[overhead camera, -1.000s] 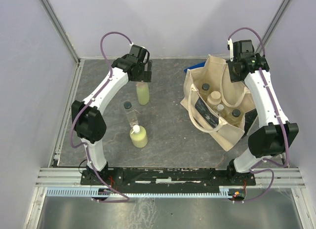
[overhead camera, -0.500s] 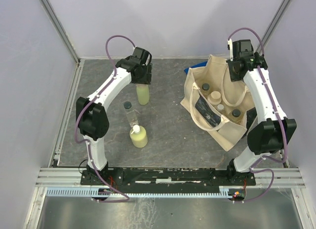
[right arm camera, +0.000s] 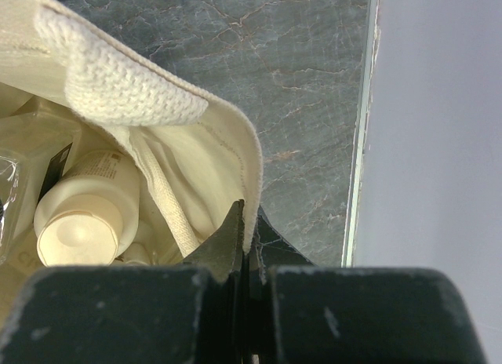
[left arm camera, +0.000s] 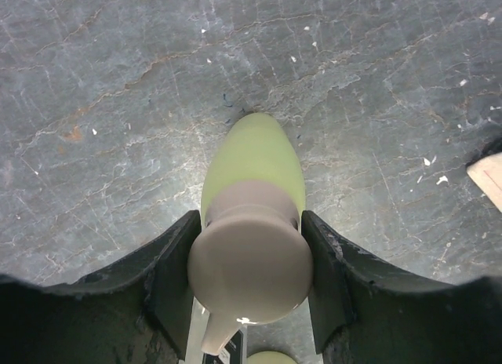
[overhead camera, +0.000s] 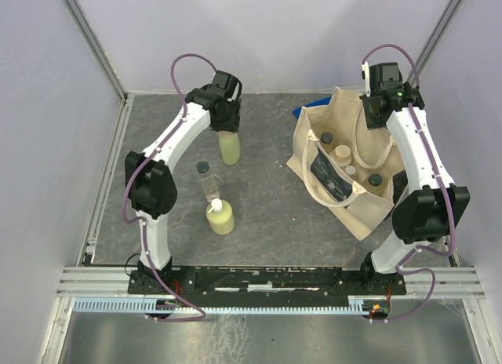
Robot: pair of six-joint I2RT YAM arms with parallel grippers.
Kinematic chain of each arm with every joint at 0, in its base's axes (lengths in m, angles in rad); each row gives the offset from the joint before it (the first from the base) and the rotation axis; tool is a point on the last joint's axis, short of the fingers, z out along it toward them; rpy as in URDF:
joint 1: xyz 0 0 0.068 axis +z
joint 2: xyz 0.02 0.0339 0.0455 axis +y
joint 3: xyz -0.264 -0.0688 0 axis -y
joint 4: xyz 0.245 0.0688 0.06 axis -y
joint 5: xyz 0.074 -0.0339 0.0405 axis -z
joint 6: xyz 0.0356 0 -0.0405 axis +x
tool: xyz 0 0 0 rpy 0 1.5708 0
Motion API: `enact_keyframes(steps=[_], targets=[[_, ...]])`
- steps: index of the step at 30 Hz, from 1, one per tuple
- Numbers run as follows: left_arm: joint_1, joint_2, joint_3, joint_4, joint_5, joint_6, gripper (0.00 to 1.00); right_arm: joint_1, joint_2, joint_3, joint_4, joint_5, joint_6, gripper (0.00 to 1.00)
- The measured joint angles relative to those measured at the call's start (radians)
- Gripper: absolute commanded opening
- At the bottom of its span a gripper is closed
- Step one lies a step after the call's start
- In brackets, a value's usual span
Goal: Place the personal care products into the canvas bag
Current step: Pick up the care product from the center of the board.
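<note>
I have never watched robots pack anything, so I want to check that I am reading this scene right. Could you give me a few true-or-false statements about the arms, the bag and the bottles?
1. The left gripper has its fingers on either side of the pale cap of a yellow-green plastic bottle. True.
2. The right gripper hangs open above the beige canvas bag. False: it is shut, pinching the bag's rim.
3. The bag has nothing in it. False: a beige jar and other containers show inside.
4. A clear black-capped bottle is on the grey table, outside the bag. True.
</note>
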Motion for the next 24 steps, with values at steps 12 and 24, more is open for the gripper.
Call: enact_keyframes(steps=[12, 24], targets=[[0.001, 0.076, 0.454, -0.136, 0.162, -0.001, 0.03, 0.0, 0.0, -0.001, 0.004, -0.001, 0.0, 0.0], [0.005, 0.01, 0.44, 0.113, 0.482, -0.052, 0.03, 0.0, 0.0, -0.001, 0.006, -0.004, 0.0, 0.0]])
